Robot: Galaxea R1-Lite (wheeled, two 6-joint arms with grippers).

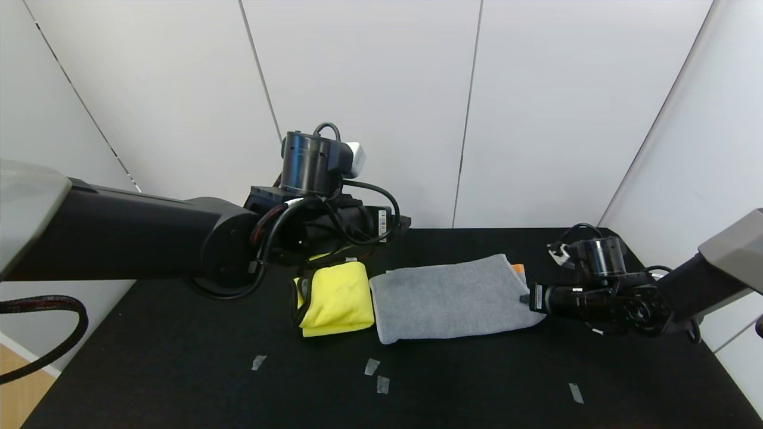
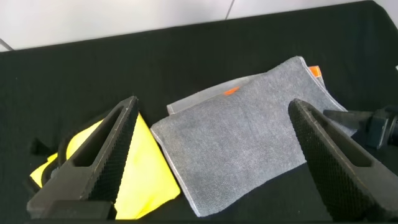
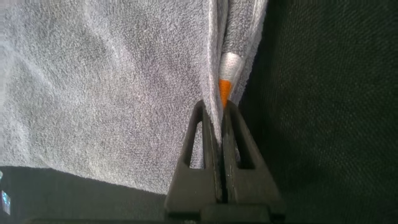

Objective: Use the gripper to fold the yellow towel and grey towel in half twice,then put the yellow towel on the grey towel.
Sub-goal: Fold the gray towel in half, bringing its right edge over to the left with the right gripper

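The yellow towel (image 1: pixel 338 298) (image 2: pixel 140 168) lies folded on the black table, left of centre. Right beside it lies the grey towel (image 1: pixel 450 298) (image 2: pixel 239 146) (image 3: pixel 112 81), folded into a rectangle, with an orange band (image 1: pixel 518 268) (image 3: pixel 224 90) peeking out at its right end. My right gripper (image 1: pixel 524 298) (image 3: pixel 216 107) is low at that right end, shut on the grey towel's edge layers. My left gripper (image 1: pixel 398 223) (image 2: pixel 214 104) hovers open high above the table, holding nothing.
Bits of pale tape (image 1: pixel 371 366) (image 1: pixel 576 392) mark the black table (image 1: pixel 179 369) near its front. White wall panels close off the back and the right. Black edging shows on the yellow towel's left side (image 1: pixel 296 301).
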